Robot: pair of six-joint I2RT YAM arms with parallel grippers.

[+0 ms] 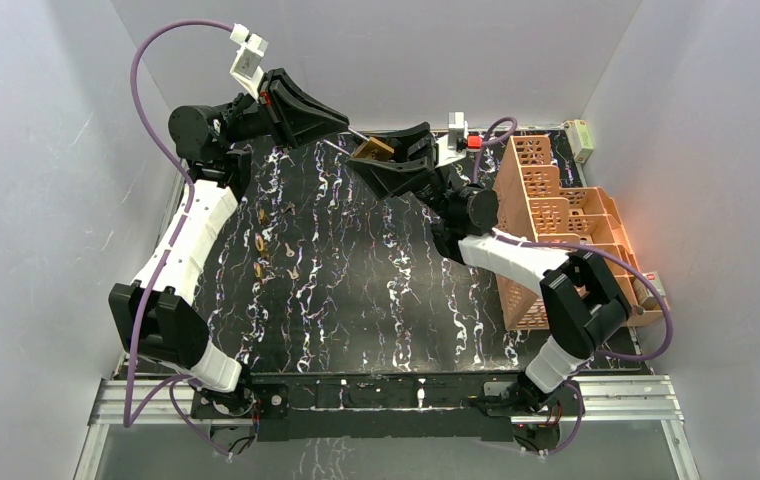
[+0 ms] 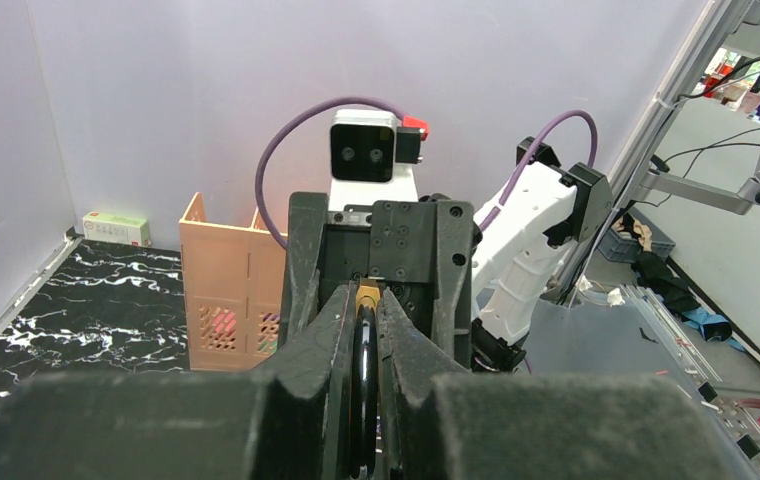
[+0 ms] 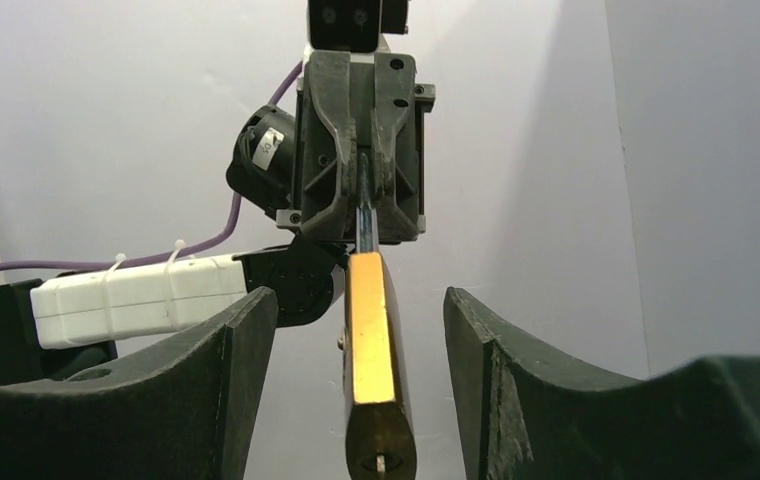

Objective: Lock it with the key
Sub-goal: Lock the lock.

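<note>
From above, the left pincer (image 1: 346,129) and right pincer (image 1: 388,158) are seen meeting over the black marbled tabletop's (image 1: 376,290) far edge at a rectangular brass padlock (image 1: 373,148); from the left wrist, a thin dark metal stem (image 2: 365,380) is seen pinched tight; from the right wrist, the padlock is seen untouched between widely spread fingers (image 3: 221,390), white walls (image 3: 556,150) behind.

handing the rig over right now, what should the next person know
Left gripper: shut on the shackle of the padlock, holding it in the air.
Right gripper: open, one jaw on either side of the brass body, not touching it, no key held.
Small brass pieces, probably keys, lie on the table, left of centre.
Done: padlock is up. Left: fetch a key, put it in the keyhole, turn.
</note>
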